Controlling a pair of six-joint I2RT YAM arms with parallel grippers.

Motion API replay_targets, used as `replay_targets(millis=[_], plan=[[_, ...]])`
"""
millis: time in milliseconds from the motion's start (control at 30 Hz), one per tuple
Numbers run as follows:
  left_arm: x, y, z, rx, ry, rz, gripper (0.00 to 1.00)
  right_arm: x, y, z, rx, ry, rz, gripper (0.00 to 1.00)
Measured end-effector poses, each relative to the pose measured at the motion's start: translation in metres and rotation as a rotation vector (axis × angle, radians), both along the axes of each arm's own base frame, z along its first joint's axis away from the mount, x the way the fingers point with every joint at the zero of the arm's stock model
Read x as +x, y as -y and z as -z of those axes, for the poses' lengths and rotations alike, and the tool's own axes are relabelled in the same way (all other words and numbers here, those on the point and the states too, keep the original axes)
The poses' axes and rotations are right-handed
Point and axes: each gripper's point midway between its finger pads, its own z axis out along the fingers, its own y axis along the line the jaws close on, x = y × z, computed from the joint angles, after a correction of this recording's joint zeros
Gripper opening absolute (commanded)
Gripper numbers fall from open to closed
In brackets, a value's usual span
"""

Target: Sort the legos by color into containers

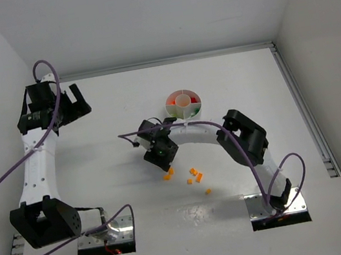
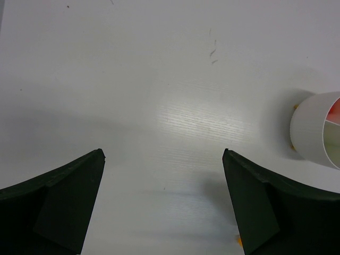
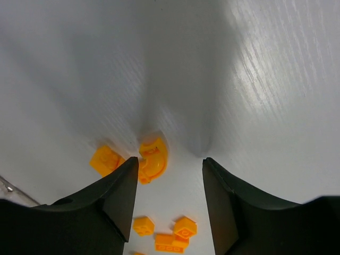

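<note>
The surface (image 1: 122, 109) carries the dish (image 1: 183, 104). Our left tool (image 2: 163, 154) stands wide open and empty. Our right tool (image 3: 170, 159) is partly open and grips nothing. The curved orange lego (image 3: 153, 158) lies on the surface off-centre, touching one finger, so closing may flick it aside. Its long axis runs roughly along the fingers, rounded side toward the gap.

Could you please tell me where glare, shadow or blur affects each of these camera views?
Top external: even light, with a glossy glare patch low on the white table. Left wrist: a soft sheen mid-table, dim shading at left. Right wrist: a broad blurred shadow lies ahead of the right gripper, glare streaks the right side, and the curved orange lego brick looks slightly soft.
</note>
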Motion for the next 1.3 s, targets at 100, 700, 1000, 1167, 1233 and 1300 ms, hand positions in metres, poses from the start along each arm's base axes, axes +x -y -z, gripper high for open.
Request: replay_targets(millis=[100,700,1000,1167,1233,1300], plan=[[-0.001,0.001,0.004,-0.005,-0.009,0.004,0.99,-0.003,0.003,0.003,-0.014,-0.001,-0.001,0.5],[-0.002,0.004,0.02,-0.018,-0.046,0.019,0.99,-0.017,0.0,0.011,-0.045,0.042,-0.049,0.16],[0.008,0.029,0.013,-0.059,0.037,0.198,0.99,0.027,-0.014,-0.058,0.061,0.108,-0.033,0.02],[0.001,0.058,0.022,-0.083,0.061,0.383,0.99,0.118,-0.018,-0.193,0.321,0.353,0.095,0.01],[-0.006,0.071,0.029,-0.074,0.065,0.447,0.99,0.159,0.005,-0.236,0.384,0.455,0.18,0.01],[-0.016,0.086,0.038,-0.066,0.059,0.512,0.99,0.197,0.039,-0.261,0.403,0.531,0.27,0.01]])
